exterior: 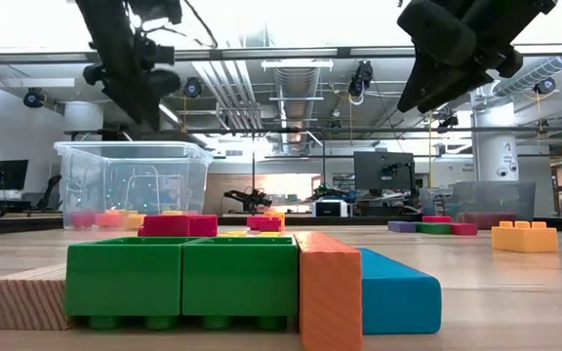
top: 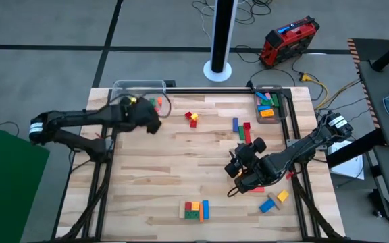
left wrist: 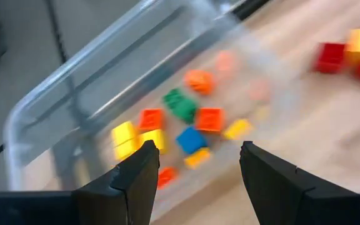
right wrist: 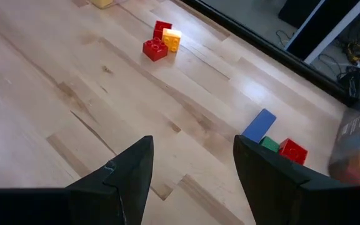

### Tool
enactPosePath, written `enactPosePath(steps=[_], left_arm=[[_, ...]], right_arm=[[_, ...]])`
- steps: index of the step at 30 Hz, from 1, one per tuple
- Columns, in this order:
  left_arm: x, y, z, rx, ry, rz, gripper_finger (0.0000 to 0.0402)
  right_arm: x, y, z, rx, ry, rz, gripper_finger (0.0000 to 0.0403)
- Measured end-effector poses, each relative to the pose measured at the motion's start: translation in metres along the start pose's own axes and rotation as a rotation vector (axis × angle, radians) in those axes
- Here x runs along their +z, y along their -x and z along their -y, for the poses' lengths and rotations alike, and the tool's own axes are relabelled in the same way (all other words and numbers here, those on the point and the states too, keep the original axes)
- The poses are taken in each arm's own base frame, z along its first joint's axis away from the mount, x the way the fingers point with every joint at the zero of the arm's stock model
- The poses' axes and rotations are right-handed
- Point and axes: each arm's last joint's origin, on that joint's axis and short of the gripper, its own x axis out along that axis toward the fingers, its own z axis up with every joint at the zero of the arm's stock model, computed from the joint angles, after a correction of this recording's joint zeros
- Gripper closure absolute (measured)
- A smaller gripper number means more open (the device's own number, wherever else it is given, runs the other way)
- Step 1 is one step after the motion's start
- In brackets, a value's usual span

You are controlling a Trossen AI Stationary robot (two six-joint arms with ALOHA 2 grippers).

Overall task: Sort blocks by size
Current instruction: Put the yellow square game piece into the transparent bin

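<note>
A: Where's my left gripper point(left wrist: 195, 164)?

B: Over the clear tub point(top: 140, 88) at the far left corner, fingers spread, nothing held. Small cubes point(left wrist: 194, 119) lie inside it.

A: And the right gripper point(right wrist: 191, 164)?

B: Mid-table toward the right, released too, hovering above bare wood.

A: I see blocks scattered. Where?

B: Red and yellow cubes point(top: 192, 118) far centre; a blue bar point(top: 236, 124) with green and red pieces beside it; a tray of bars point(top: 269, 104) at the far right; a green-orange-blue cluster point(top: 196, 210) at the near edge; a blue and yellow pair point(top: 274, 200) near right.
</note>
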Motion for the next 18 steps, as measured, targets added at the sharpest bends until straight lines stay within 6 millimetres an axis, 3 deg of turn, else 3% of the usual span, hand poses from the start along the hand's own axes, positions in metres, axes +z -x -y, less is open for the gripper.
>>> enactPosePath(steps=[8, 18], left_arm=[[-0.016, 0.039, 0.042, -0.224, -0.079, 0.147, 0.0203], [-0.047, 0.069, 0.081, -0.297, -0.175, 0.271, 0.0202]], right_arm=[[-0.004, 0.000, -0.002, 0.055, -0.051, -0.153, 0.0193], [-0.017, -0.001, -0.008, 0.109, -0.098, -0.449, 0.0191]])
